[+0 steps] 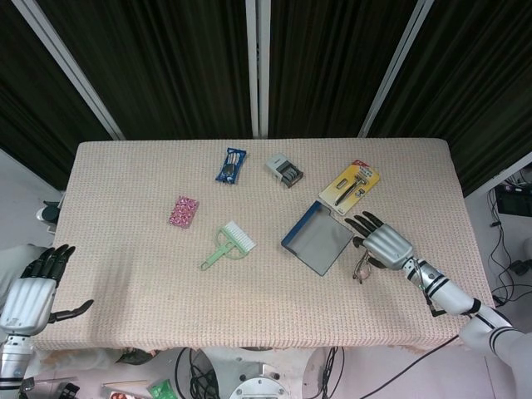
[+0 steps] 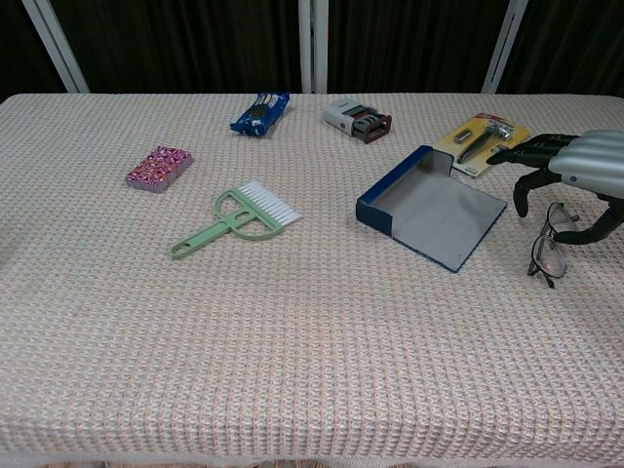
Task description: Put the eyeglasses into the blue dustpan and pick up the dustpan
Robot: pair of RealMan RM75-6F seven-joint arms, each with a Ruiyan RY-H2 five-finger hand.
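While the right hand hovers, fingers spread and empty, over the eyeglasses, the blue dustpan lies at its 9 o'clock.

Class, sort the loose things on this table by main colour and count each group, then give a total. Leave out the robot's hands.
Blue: 2, dustpan and snack pack
Green: 1, brush
Pink: 1, small box
Yellow: 1, razor card
Grey: 1, stapler-like tool
Dark-framed: 1, eyeglasses
Total: 7
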